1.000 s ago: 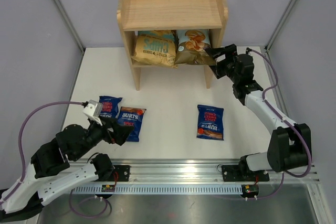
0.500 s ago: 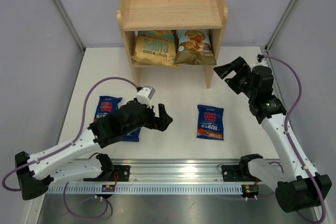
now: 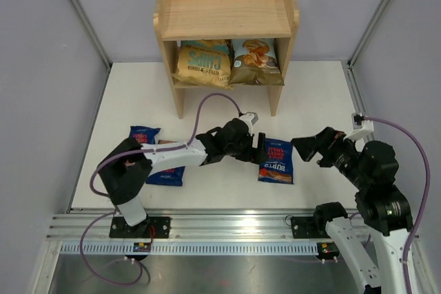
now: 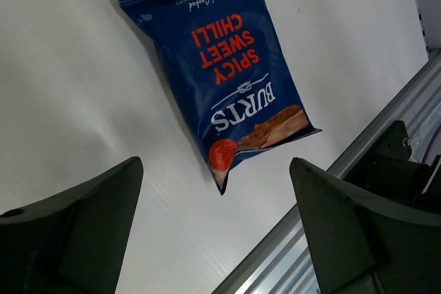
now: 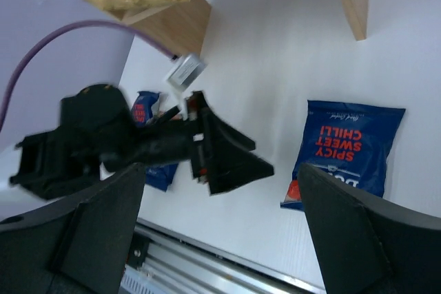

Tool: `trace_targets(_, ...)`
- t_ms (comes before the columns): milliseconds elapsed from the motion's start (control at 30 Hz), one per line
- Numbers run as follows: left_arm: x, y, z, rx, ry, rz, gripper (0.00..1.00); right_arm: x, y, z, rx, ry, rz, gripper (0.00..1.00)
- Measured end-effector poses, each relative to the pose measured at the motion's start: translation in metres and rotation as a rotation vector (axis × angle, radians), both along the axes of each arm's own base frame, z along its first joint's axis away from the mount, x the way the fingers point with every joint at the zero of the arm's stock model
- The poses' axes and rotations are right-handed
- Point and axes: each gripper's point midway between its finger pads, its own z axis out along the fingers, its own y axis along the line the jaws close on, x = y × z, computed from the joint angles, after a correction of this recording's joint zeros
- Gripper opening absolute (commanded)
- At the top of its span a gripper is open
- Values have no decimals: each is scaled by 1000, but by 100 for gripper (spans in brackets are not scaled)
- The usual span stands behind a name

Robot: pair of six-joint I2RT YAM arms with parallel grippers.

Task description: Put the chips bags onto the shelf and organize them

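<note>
The wooden shelf [image 3: 227,15] stands at the back; its lower tier holds the large tan-and-teal bag [image 3: 201,63] and the cassava chips bag [image 3: 255,60]. One Burts bag [image 3: 277,162] lies flat on the table at centre right, and also shows in the left wrist view [image 4: 231,87] and the right wrist view [image 5: 348,149]. Two more Burts bags [image 3: 142,135] [image 3: 165,170] lie at the left. My left gripper [image 3: 260,148] is open and empty, hovering at the left edge of the centre bag. My right gripper [image 3: 310,146] is open and empty, just right of that bag.
The aluminium rail [image 3: 227,228] runs along the table's near edge. Grey walls close in both sides. The shelf's top tier [image 3: 227,5] holds nothing. The left arm's purple cable [image 3: 207,105] loops over the table in front of the shelf.
My left gripper has swung right from the two left bags to the centre bag. My right gripper has pulled back from the shelf's right side, down toward the near right of the table.
</note>
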Motion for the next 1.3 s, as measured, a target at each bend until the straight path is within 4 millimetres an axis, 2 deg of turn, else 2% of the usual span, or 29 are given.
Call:
trace_targets(133, 7, -30, -39, 31, 91, -34, 85, -25, 4, -2, -5, 2, 60, 99)
trace_targets(267, 9, -34, -70, 76, 142, -23, 83, -39, 9, -4, 1, 20, 110, 99)
trace_targets(400, 16, -47, -70, 54, 145, -15, 77, -52, 14, 2, 17, -1, 154, 98)
trace_targets(533, 22, -58, -77, 28, 156, -7, 58, -60, 18, 5, 30, -18, 183, 98)
trace_targets(567, 23, -60, -78, 19, 158, -5, 49, -62, 18, 6, 34, -22, 188, 99)
trace_targets(633, 23, -62, -82, 12, 168, 3, 36, -66, 19, 8, 38, -34, 196, 99)
trace_targets(667, 23, -62, -83, 11, 172, 6, 25, -67, 19, 9, 39, -39, 199, 100)
trace_targets(833, 19, -57, -90, -4, 184, 21, 4, -73, 19, 10, 47, -62, 200, 99)
trace_targets(933, 10, -42, -86, -27, 175, 33, 0, -71, 19, -1, 64, -56, 195, 99)
trace_targets(1067, -2, -14, -73, -43, 148, 63, 0, -63, 23, -32, 101, 8, 186, 99)
trace_targets(1300, -3, 17, -9, -187, 9, 142, 0, -50, 40, -86, 202, 173, 226, 96)
